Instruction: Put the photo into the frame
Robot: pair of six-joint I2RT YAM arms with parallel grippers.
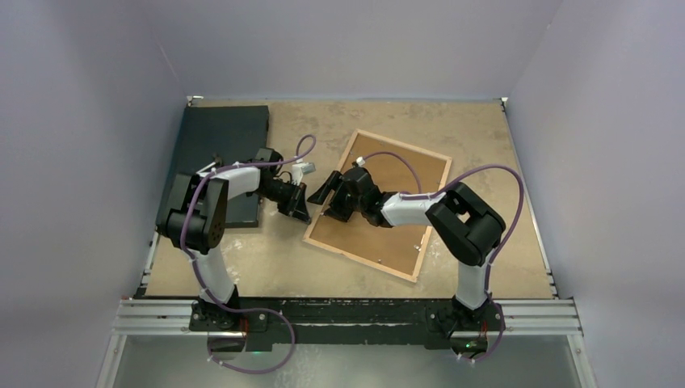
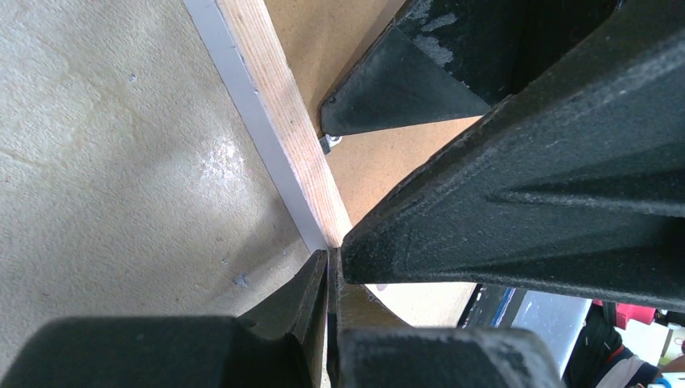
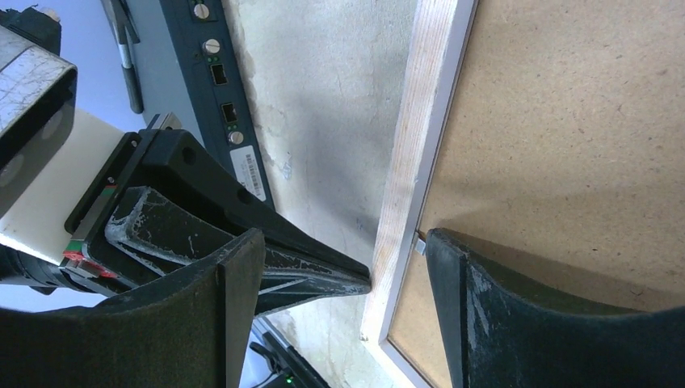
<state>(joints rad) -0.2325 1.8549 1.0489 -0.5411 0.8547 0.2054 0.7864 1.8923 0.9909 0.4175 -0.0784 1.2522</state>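
Item: frame (image 1: pixel 363 260), lying flat and back-up on the bench (image 1: pixel 485 137), right of centre and skewed to the bench edges; pale wooden back rails uppermost, white edge showing along them, brown backing panel (image 1: pixel 380 238) seated inside. Left claw (image 2: pixel 329 267): fingers pressed together, tip set against the outer side of the frame's left rail near its lower corner, coming in from the bench side. Right claw (image 3: pixel 343 238): fingers well apart, astride that same rail; one finger (image 3: pixel 517 315) over the backing panel with its tip just beside a small metal tab (image 3: pixel 420 245), the other outside the rail above the left claw; nothing gripped between them. Black board (image 1: pixel 222 141): flat at the far left of the bench, apart from the frame, partly under the left arm.
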